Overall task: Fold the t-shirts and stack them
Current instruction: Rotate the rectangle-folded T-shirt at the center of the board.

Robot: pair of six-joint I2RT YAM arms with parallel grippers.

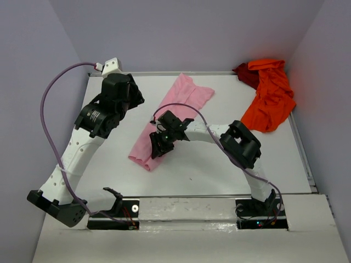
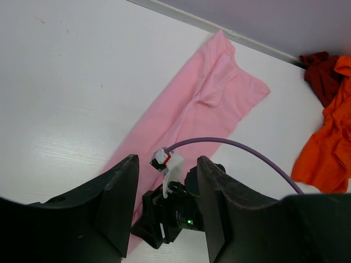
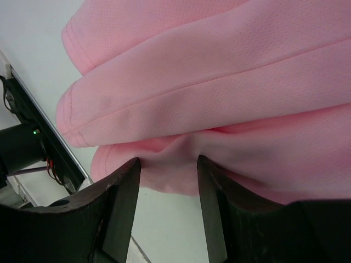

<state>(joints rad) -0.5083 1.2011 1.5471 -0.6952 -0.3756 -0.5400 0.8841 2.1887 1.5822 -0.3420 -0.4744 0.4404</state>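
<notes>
The light pink t-shirt (image 1: 181,104) lies on the bench (image 1: 219,164) as a long narrow strip. Its long axis runs on a diagonal from the near-left, close to the middle of the bench, up to the far-right, where the wider end nearly reaches the back edge. The right claw (image 3: 167,164) is directly over the near end of that strip, tipped down onto it. In the right wrist view its jaws stand apart with a ruck of pink cloth rising between them and folded layers and a hem just beyond. The jaws straddle the cloth rather than pinch it, so I judge this claw open and poised to take the near end. The rest of the shirt stretches away from it along the diagonal, towards the far-right, so any lift or fold from here would most likely carry the near end up along that line. The left claw (image 2: 167,161) hangs high over the left part of the bench, jaws apart with nothing between them, looking down on the strip from its left side and well apart from it. The right arm is therefore clearly the nearer one. The left arm would have to come down and across to reach the near-left edge. The orange-red t-shirt (image 1: 271,101) lies crumpled in the far-right corner with the dark red t-shirt (image 1: 245,74) partly under it, both unfolded and well away from either claw.
</notes>
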